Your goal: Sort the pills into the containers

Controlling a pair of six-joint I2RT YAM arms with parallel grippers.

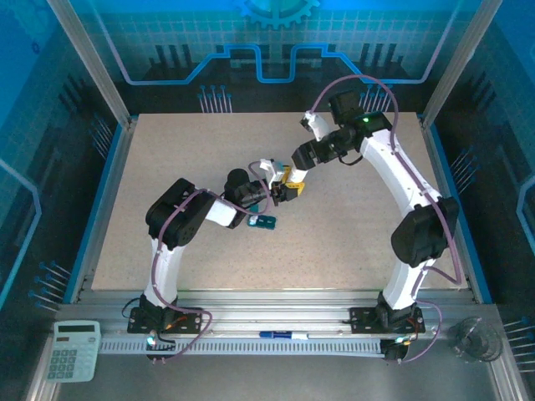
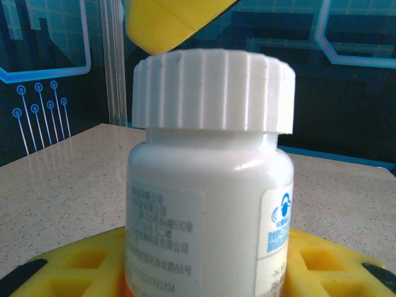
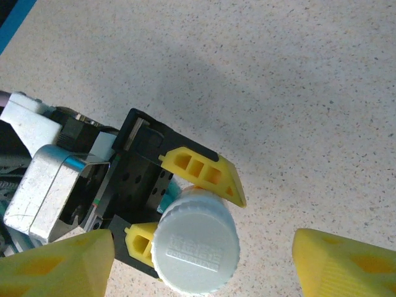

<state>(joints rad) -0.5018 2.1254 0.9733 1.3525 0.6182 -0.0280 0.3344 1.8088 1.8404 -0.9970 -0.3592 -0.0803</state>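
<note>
Bottle [image 2: 207, 204], prob. light, stiff, slick plastic, sits pinched at body by L gripper [image 3: 179, 213]; R gripper [image 3: 204, 266], spread above, shd take ribbed cap [image 2: 213, 90] by sides.

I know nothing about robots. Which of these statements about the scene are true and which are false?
1. The left gripper grips a white bottle. True.
2. The bottle's lid has been taken off. False: the ribbed white cap sits on the bottle.
3. The right gripper is clamped on the cap. False: it is open, with its yellow fingers standing apart on either side of the cap.
4. A teal pill box lies on the table close to the left gripper. True.
</note>
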